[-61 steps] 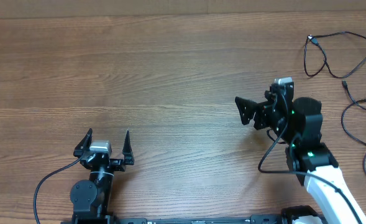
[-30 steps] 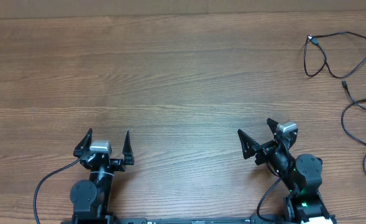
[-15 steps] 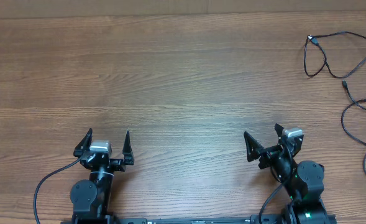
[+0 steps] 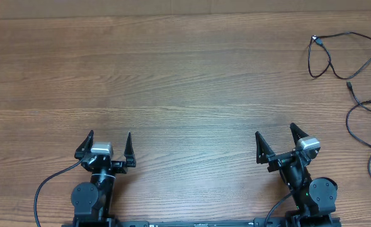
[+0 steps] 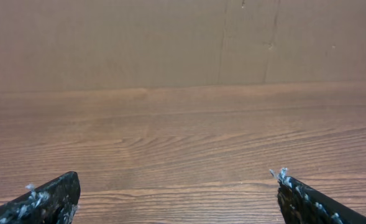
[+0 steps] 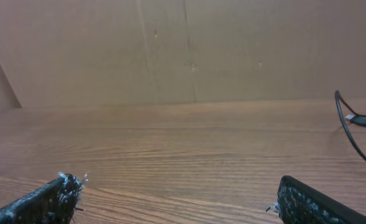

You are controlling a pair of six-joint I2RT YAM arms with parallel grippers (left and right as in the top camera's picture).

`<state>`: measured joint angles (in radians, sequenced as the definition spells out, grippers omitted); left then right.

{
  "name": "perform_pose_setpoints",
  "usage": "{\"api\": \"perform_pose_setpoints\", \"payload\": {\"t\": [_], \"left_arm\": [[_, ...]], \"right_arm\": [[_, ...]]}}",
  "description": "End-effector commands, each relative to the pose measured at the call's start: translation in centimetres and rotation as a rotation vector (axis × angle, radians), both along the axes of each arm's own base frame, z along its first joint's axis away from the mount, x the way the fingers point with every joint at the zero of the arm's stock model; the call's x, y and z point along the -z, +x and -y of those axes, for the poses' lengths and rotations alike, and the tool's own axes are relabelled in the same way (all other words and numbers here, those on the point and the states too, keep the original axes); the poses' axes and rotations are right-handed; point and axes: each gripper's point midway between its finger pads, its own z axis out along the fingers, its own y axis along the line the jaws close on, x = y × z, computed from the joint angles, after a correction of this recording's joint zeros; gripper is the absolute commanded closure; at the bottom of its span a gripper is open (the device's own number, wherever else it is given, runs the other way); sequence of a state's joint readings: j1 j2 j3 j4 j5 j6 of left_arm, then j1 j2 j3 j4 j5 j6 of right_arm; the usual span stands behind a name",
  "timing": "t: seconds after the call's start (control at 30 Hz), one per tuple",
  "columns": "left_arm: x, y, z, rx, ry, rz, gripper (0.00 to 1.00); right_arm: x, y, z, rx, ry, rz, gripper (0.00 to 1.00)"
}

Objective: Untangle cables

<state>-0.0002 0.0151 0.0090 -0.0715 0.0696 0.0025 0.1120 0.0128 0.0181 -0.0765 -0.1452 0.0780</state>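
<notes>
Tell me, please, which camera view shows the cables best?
The overhead view: the cables lie as a loop and loose strands along the right side, partly cropped. The right wrist view catches only a short curve of one cord with its plug; the left wrist view shows none.

two tools, the left tool [image 4: 109,135] and right tool [image 4: 274,130], one table [image 4: 172,75] and at least two black cables [image 4: 346,34].

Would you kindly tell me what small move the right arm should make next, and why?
Probably none beyond resting where it is. The looped cable and the second cable seem to lie as separate strands at the table's far right, ends close but apparently not crossing. The right gripper sits open and empty at the near edge, like the left gripper.
</notes>
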Motion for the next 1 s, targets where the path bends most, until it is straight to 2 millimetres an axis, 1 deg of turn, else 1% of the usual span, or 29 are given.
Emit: {"api": "perform_pose_setpoints", "payload": {"t": [0.0, 0.2, 0.37, 0.6, 0.97], "left_arm": [[0.0, 0.0, -0.2, -0.012, -0.008, 0.003, 0.0], [0.0, 0.0, -0.2, -0.012, -0.009, 0.003, 0.0], [0.0, 0.0, -0.2, -0.012, -0.009, 0.003, 0.0], [0.0, 0.0, -0.2, -0.012, -0.009, 0.003, 0.0], [0.0, 0.0, -0.2, -0.012, -0.008, 0.003, 0.01]], "right_arm": [[0.2, 0.1, 0.5, 0.027, -0.005, 0.002, 0.0], [0.3, 0.3, 1.0, 0.061, -0.006, -0.001, 0.0], [0.5, 0.4, 1.9, 0.112, -0.025, -0.002, 0.0], [0.4, 0.4, 1.7, 0.098, -0.18, 0.034, 0.0], [0.4, 0.4, 1.7, 0.098, -0.204, 0.04, 0.0]]}}
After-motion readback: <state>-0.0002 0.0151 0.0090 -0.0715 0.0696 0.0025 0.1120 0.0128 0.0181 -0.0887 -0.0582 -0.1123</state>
